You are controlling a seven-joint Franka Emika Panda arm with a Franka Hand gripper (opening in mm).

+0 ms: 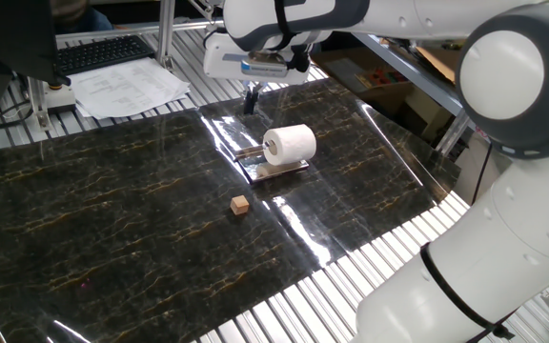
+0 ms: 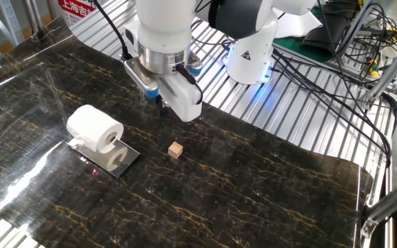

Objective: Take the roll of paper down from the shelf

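1. One fixed view: one roll of paper lies on its side on the shelf; one tan cube sits on the counter, apart. The tool hangs beyond the roll, holding nothing; it is shut.
2. The other fixed view: roll on the shelf, cube nearby. The tool is partly hidden by the wrist.
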